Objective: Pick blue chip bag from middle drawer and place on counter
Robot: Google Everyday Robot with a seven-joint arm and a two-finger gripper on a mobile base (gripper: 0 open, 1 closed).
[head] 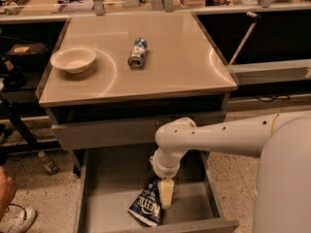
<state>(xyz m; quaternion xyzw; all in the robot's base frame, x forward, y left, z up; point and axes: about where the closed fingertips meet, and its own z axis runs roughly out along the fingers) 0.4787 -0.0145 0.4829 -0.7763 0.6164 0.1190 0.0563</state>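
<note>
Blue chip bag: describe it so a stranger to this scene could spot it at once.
Below the shiny counter, the middle drawer stands open. On its flat bottom, near the front, lies the blue chip bag, with the robot's hand down at its top corner. It is crumpled dark foil with white lettering, unlike the cylindrical can up on the counter.
</note>
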